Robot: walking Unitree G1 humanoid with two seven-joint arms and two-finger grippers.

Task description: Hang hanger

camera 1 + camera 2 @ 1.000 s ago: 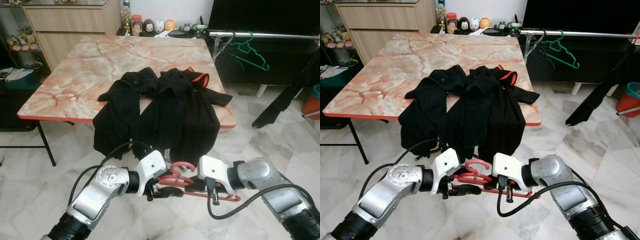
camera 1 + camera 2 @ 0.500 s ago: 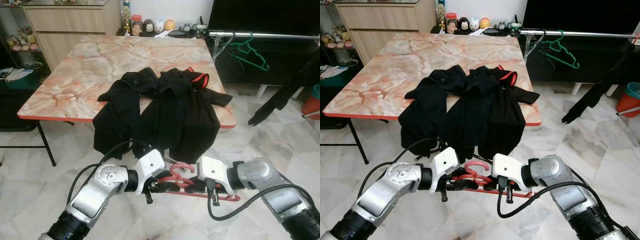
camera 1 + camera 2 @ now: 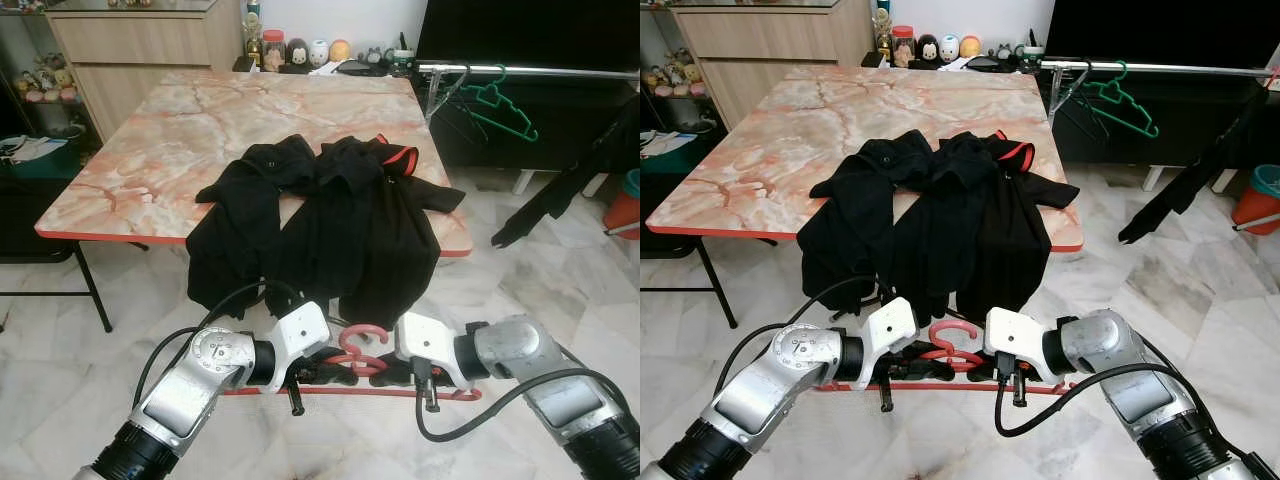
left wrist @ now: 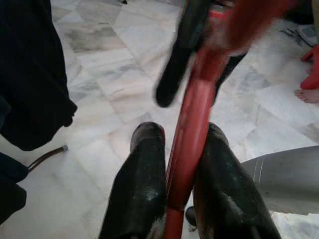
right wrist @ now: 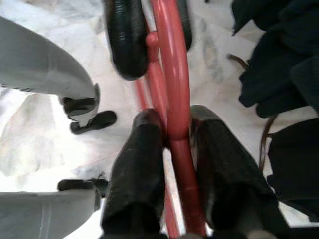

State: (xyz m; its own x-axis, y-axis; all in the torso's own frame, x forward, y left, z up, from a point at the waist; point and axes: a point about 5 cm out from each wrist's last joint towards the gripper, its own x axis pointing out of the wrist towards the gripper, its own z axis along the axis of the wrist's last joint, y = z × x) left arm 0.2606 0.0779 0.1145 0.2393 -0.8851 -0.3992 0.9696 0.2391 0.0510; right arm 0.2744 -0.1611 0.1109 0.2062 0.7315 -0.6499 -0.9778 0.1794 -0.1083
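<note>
Marble floor lies under the red hanger, held low in front of the counter, both left gripper and right gripper fingers clamped on its light, stiff, probably slippery bar.

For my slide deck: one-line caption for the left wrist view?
Left gripper shut on the red hanger above the marble floor.

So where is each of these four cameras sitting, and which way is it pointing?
Left and right eye views: on the head, looking forward and down at the marble table and black clothes; both silver arms show.
Left wrist view: along the left hand, shut on the red hanger.
Right wrist view: along the right hand, shut on it too.
Shared: all show the hanger above the floor.
</note>
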